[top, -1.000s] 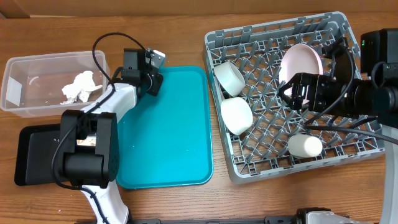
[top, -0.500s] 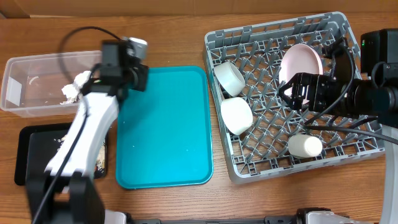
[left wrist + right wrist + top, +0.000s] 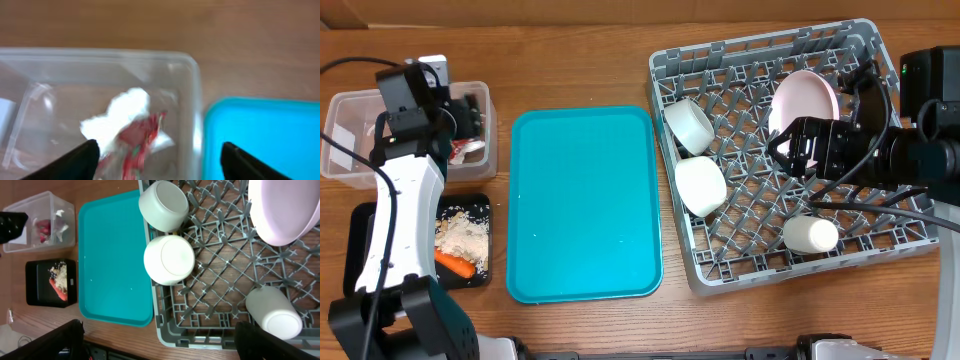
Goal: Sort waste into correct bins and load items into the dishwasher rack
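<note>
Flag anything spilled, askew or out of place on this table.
Nothing is spilled: the wrapper sits in the clear tub, and the crumbs and carrot are in the black tray. Only the white cup looks off, lying on its side across the pegs of the rack.

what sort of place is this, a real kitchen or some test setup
Probably a lab tabletop staged for dish clearing, not a working kitchen: the dishwasher rack sits straight on a wooden table, beside a teal serving tray and a clear tub.
</note>
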Tool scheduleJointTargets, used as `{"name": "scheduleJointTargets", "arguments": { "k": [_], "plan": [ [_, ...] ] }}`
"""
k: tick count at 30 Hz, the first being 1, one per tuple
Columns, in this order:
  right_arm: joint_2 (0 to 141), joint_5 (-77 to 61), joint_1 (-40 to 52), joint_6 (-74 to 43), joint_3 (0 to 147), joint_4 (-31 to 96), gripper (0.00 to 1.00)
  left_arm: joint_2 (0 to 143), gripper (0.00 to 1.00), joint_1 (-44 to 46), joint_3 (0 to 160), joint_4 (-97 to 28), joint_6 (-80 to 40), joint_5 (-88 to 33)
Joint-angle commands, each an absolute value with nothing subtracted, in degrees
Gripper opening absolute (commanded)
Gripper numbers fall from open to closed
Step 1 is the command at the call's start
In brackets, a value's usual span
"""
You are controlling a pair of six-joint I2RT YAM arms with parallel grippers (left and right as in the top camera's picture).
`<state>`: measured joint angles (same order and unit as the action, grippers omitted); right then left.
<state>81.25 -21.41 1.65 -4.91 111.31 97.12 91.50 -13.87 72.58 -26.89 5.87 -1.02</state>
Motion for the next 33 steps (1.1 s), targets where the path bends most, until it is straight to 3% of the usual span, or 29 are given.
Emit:
{"name": "scheduleJointTargets", "arguments": {
  "k": [1,6,8,16,33],
  "plan": [
    [78.9,-21.1,1.9,-5.2,112.2,97.0,1.00,83.9,0.82,-11.6,79.2,-33.7,5.3,-9.6],
    [74.6,-21.1,1.9,-5.2,113.7,95.9,1.00,73.9,0.86,-6.5,85.8,-49.1,5.3,-10.6],
    [71.2,-21.1,1.9,-5.2,113.9,94.7,1.00,69.1,1.00,-3.1,87.4,-55.2,5.1,-10.6],
    [62.2,-21.0,1.9,-5.2,113.9,94.0,1.00,55.9,1.00,6.2,88.1,-69.8,3.6,-10.6],
    [61.1,-19.8,3.3,-4.5,113.8,94.8,1.00,54.1,1.00,6.6,88.0,-70.7,3.6,-10.5]
  ]
}}
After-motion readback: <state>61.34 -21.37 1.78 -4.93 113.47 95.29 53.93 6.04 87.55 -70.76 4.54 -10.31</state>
